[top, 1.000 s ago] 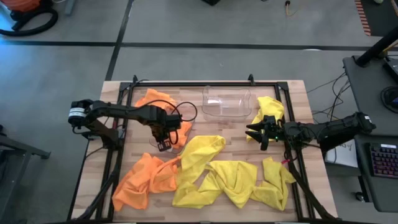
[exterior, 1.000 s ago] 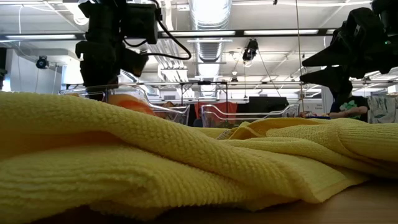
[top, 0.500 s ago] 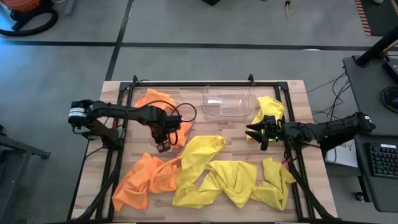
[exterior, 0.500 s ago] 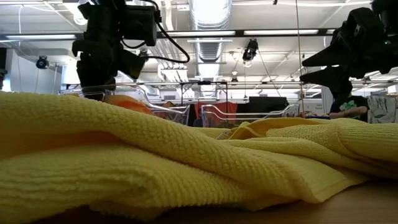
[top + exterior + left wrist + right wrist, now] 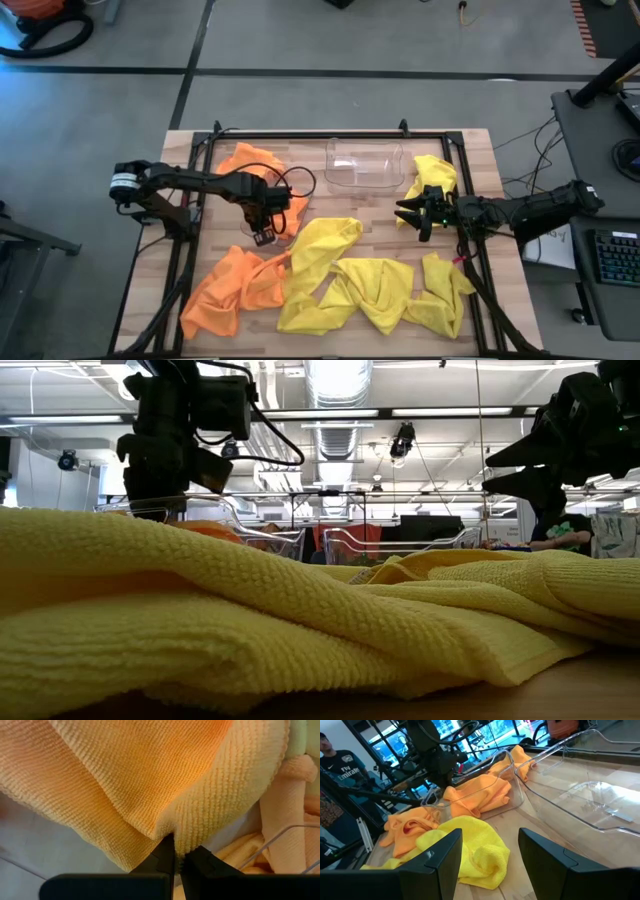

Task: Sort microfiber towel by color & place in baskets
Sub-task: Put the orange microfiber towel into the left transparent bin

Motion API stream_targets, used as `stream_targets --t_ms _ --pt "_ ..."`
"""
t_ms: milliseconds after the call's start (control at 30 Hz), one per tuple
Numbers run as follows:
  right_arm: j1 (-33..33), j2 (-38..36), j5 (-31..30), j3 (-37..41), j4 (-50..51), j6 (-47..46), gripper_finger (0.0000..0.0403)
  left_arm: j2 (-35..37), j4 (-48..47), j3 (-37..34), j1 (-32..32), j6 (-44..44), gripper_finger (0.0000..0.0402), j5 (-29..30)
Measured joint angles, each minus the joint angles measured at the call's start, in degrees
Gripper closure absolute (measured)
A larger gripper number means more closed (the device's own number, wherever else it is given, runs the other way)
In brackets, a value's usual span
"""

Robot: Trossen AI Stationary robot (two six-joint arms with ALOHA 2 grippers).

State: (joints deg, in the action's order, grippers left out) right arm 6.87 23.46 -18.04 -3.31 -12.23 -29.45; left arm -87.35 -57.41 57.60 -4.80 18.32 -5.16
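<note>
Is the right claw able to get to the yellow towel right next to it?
Probably yes. The right claw is open and empty, and the yellow towel lies bare on the wood just beside it, nothing lying between them.

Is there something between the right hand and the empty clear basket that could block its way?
Nothing visible does. The right hand, open and empty, hovers beside the empty basket; only bare wood lies between them. A yellow towel sits off to the side, not in the path.
</note>
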Motion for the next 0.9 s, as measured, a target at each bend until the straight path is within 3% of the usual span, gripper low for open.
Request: stream_targets --t_ms 200,600,900 --pt "0.0 0.0 0.0 0.0 0.0 0.0 0.0213 0.0 0.0 0.0 0.0 0.5 0.0371 0.1" --pt "0.0 0.0 0.0 0.0 0.0 0.0 0.0213 0.0 -2.1 0.9 0.0 0.8 0.024 0.1" --pt "0.0 0.0 0.0 0.0 0.0 0.0 0.0213 0.0 -6.4 6.3 0.0 -3.3 0.0205 0.0"
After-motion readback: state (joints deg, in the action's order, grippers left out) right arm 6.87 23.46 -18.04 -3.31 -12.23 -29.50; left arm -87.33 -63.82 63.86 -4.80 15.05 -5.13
